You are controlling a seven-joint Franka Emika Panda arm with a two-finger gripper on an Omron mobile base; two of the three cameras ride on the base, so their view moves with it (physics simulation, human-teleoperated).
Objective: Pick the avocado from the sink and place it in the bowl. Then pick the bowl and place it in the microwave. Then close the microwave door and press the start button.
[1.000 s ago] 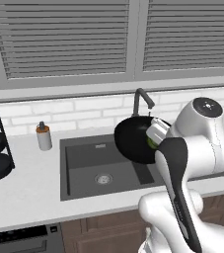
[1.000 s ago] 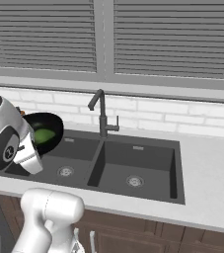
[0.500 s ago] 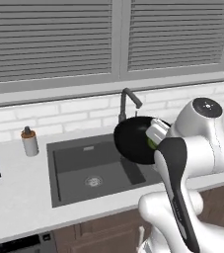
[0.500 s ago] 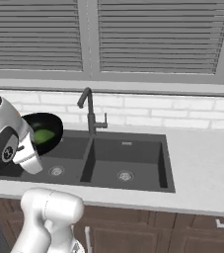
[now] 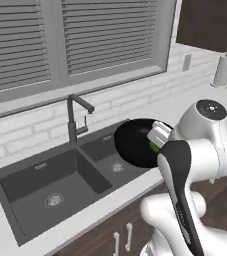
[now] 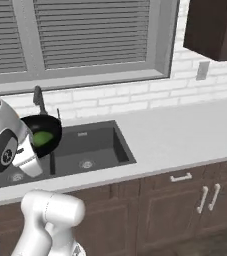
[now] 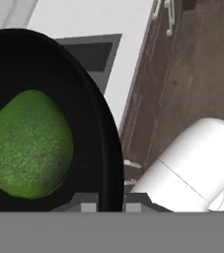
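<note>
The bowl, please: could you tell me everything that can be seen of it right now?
The bowl is wide, shallow and plain black, matte-looking, almost plate-like. It is lifted off the counter, held in the air over the sink and its front counter edge. The tool is shut on its rim, one fingertip on either side of the wall. The avocado, green and speckled, lies inside it against the floor. In the base views it appears tilted toward the arm.

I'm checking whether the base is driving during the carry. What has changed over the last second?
The whole scene has shifted: the sink slides left in both base views and more counter and cabinets appear on the right, so the base, not the objects, has moved. Unchanged: the gripper stays shut on the rim of the bowl, held up beside the arm, with the avocado inside.
</note>
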